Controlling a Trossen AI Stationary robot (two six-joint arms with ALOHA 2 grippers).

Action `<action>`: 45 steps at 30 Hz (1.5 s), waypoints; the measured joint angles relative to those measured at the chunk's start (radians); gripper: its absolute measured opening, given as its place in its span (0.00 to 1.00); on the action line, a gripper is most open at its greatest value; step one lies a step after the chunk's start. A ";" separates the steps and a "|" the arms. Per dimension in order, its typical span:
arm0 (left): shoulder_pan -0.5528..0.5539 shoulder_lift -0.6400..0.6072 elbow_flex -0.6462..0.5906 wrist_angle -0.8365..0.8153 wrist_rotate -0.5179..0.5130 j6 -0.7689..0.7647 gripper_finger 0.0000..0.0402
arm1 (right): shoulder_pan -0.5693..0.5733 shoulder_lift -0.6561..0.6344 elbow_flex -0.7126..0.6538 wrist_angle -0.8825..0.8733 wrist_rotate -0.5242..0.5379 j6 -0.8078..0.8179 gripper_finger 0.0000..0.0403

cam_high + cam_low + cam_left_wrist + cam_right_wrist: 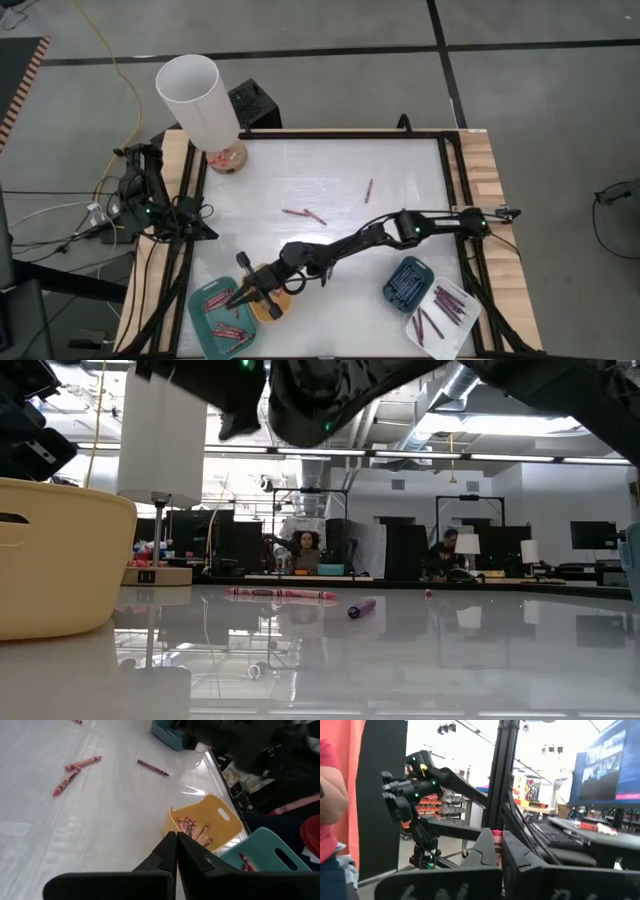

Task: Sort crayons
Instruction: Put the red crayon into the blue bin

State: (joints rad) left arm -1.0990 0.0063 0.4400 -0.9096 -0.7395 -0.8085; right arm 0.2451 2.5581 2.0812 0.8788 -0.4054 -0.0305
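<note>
Left gripper (212, 233) sat parked at the worktop's (320, 170) left edge, fingers (172, 855) pressed together, nothing between them.

Just right of it, along the front edge: teal tray (205, 330) with several red crayons (226, 329) in it, then the yellow tray (285, 308) touching its right side, a few pinkish crayons inside per the left wrist view. Right gripper (243, 294) hung above the seam of those 2 trays, arm stretched across from the right. Its fingers were closed on a pink crayon (497, 838), only the tip showing between them in the right wrist view.

Mid-worktop: 2 loose red/pink crayons (304, 214) lying together, 1 red/pink crayon (368, 190) farther back and right, apart from them. Far right front: dark-blue tray (408, 283) and white tray (447, 312), both with crayons in them.

Risks, judged: the gripper sat over the boundary of the teal and yellow trays, so a release there could land pink in with the reds or bounce off a rim onto the worktop. The grip looked thin, tip only, so the crayon could slip or tilt early. Descending lower could nudge the light trays.
</note>
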 joint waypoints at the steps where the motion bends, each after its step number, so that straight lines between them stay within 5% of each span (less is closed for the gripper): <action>1: 0.000 0.000 0.000 0.000 0.002 0.000 0.00 | 0.000 0.008 0.000 0.008 0.000 0.009 0.01; 11: 0.000 0.000 0.000 -0.001 -0.002 0.000 0.00 | -0.001 0.214 0.278 -0.051 -0.022 0.118 0.01; 30: 0.000 0.000 0.000 -0.001 -0.001 0.000 0.00 | -0.003 0.214 0.248 -0.147 0.008 0.127 0.02; 45: 0.000 0.000 0.000 -0.001 0.000 0.000 0.00 | -0.004 0.214 0.248 -0.179 0.042 0.128 0.24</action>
State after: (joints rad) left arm -1.0992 0.0063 0.4400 -0.9108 -0.7399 -0.8085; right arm 0.2413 2.7724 2.3291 0.6998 -0.3634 0.0975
